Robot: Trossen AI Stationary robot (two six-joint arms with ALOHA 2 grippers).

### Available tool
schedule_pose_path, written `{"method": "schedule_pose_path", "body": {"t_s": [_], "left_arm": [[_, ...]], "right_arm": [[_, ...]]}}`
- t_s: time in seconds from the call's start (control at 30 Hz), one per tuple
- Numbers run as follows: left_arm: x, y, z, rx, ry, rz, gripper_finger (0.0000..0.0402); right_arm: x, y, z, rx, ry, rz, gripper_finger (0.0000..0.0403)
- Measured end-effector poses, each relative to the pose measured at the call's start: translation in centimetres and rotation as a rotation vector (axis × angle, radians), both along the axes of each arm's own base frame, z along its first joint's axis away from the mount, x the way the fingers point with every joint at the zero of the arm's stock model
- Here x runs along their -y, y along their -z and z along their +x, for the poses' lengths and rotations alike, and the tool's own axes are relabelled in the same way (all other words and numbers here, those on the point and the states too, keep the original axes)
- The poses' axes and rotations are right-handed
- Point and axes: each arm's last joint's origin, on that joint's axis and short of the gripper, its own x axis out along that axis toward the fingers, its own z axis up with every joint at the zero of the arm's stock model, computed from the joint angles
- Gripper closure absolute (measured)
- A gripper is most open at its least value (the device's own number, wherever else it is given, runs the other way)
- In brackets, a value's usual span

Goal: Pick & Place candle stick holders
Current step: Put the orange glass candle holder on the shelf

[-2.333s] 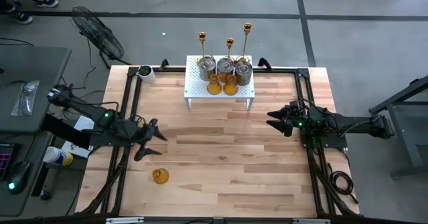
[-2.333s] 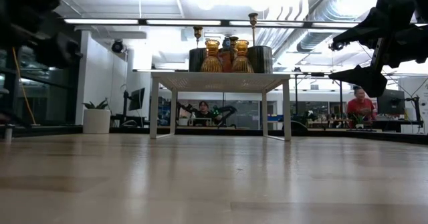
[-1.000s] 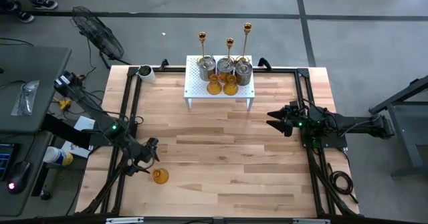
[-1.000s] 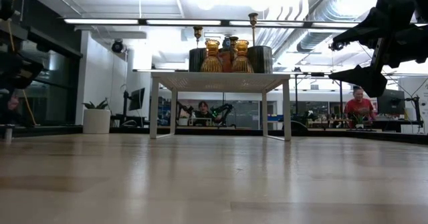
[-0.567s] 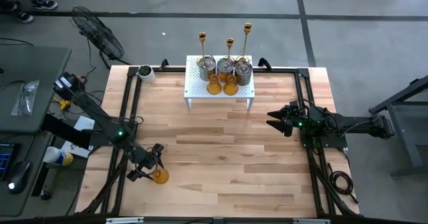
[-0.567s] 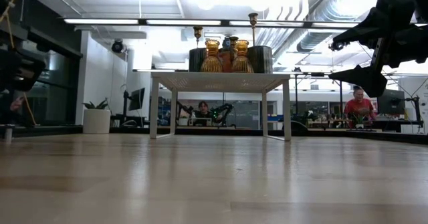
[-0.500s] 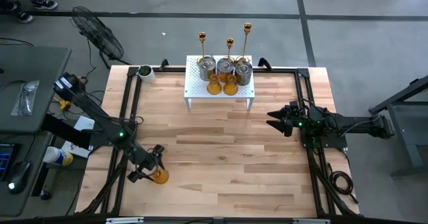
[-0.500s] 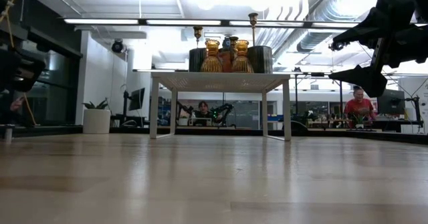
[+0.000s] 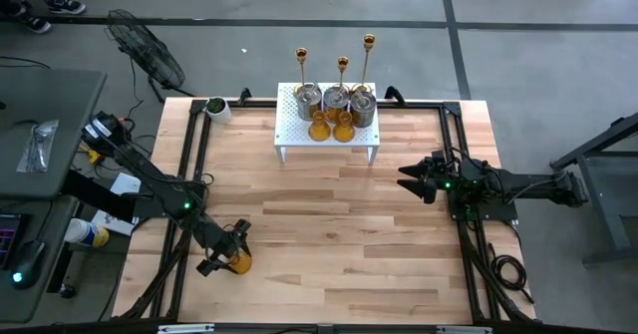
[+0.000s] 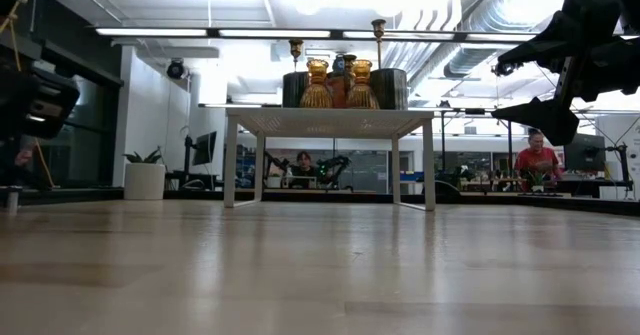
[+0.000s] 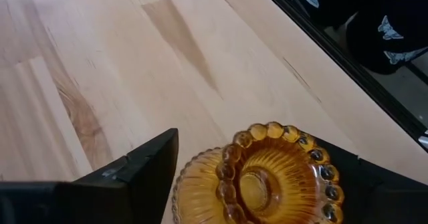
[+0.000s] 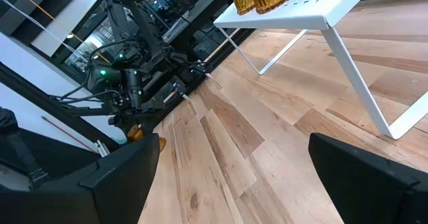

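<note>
Left wrist view shows the left hand (image 11: 251, 177) spread around the amber glass holder (image 11: 257, 177) on the counter (image 11: 100, 63); close evenly, low on its ribbed body.

Lone amber holder (image 9: 239, 262): a ribbed orange glass piece with a beaded rim, standing upright on the desk (image 9: 339, 234) near its front-left corner, well apart from the rest, between the fingers of the left hand (image 9: 231, 257).
Gold sticks (image 9: 342, 68): three slim brass stems with round bases, upright in a row along the back edge of the white rack (image 9: 289, 135).
Silver cups (image 9: 335, 99): three squat shiny ones, side by side mid-rack.
Amber pair (image 9: 331, 128): two orange glass holders, close together at the rack's front.
</note>
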Motion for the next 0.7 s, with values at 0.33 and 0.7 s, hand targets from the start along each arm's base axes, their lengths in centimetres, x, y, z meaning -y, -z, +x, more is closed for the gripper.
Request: {"method": "schedule_pose_path", "body": {"t_s": [0.33, 0.7], "left_arm": [[-0.01, 0.02, -0.02, -0.003, 0.002, 0.001, 0.0199], [0.03, -0.43, 0.34, 0.064, -0.059, -0.008, 0.0254]], "right_arm": [[0.00, 0.00, 0.00, 0.000, 0.000, 0.000, 0.0027], [0.00, 0.00, 0.00, 0.000, 0.000, 0.000, 0.0027]]}}
